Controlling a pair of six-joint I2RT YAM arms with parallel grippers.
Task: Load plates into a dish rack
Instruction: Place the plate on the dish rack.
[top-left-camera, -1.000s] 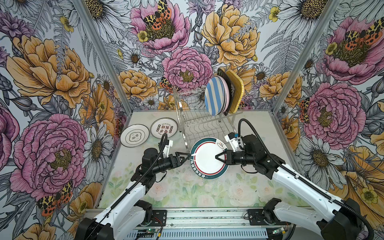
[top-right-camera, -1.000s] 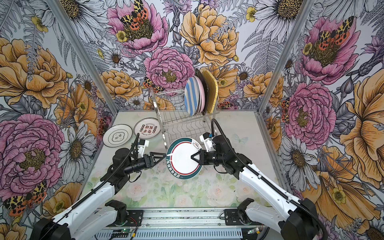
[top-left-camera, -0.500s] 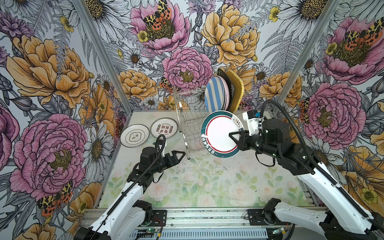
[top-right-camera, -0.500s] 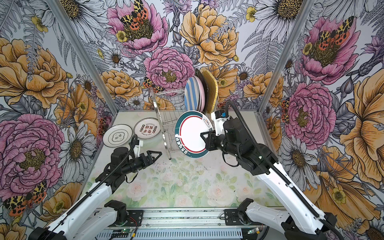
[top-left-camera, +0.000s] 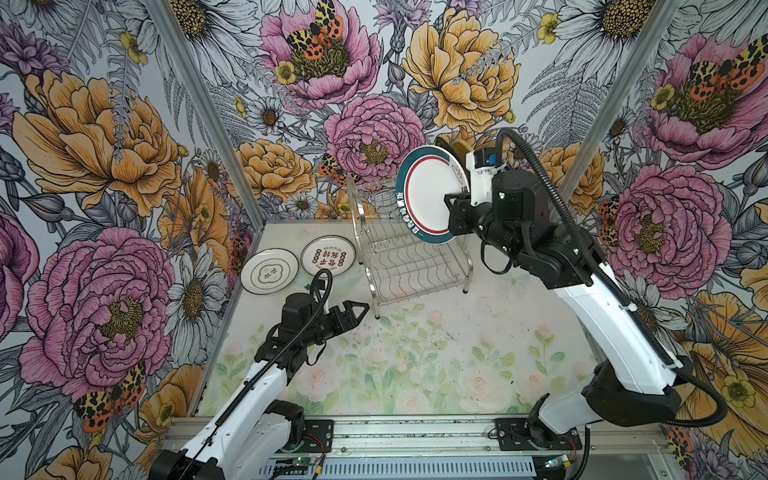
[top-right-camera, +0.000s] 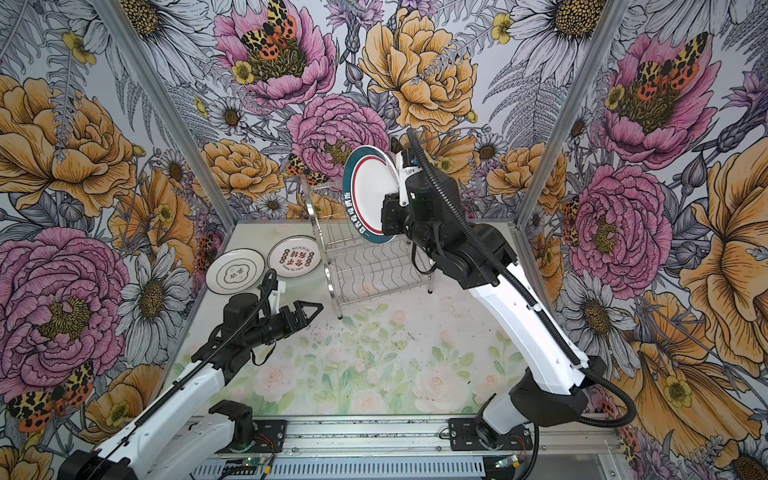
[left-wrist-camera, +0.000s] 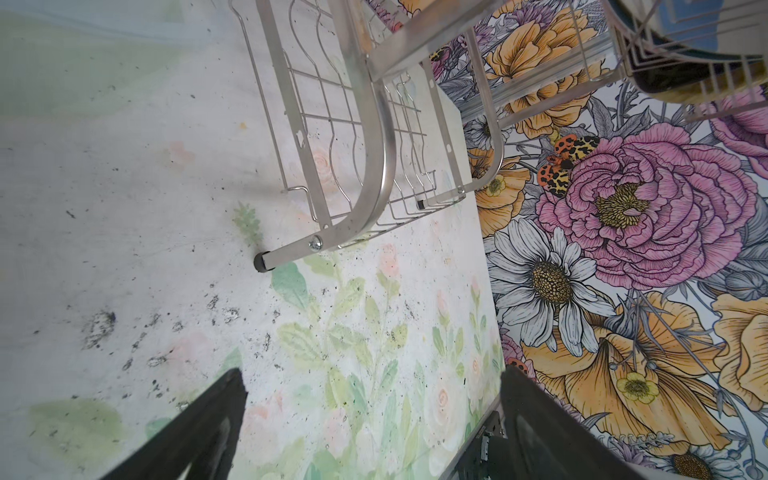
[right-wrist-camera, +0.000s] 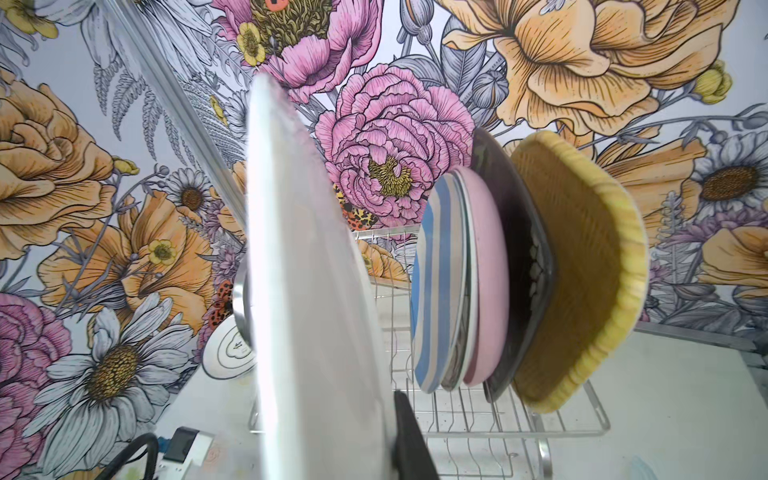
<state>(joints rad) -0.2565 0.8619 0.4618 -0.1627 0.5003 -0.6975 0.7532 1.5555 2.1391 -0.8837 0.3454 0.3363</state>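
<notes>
While my right claw (top-left-camera: 451, 200) is clenching the teal-rimmed plate (top-left-camera: 424, 195) on edge above the dish rack (top-left-camera: 409, 266), my left claw (top-left-camera: 360, 309) is hanging open over the pale flowered table (top-left-camera: 415, 357), inside floral walls (top-left-camera: 104, 145). My right arm (top-left-camera: 582, 266) is mostly hiding the racked plates (right-wrist-camera: 486, 282) in both top views, and two white plates (top-left-camera: 270, 272) are lying flat near the rack.

Plates: 8 total.
- 1 teal-rimmed plate (top-left-camera: 428, 195)
- 2 white plates (top-left-camera: 269, 271) (top-left-camera: 328, 262), one with dark red characters, one with black
- 5 upright in dish rack (top-left-camera: 415, 266): blue-striped plate (right-wrist-camera: 436, 291), pink plate (right-wrist-camera: 490, 282), black plate (right-wrist-camera: 523, 270), yellow plate (right-wrist-camera: 582, 270), plus half-hidden plate (right-wrist-camera: 464, 316) between blue-striped and pink

Dish rack: 1, two tiers.
Arms: 2, left arm (top-left-camera: 257, 386) and right arm (top-left-camera: 615, 332).
</notes>
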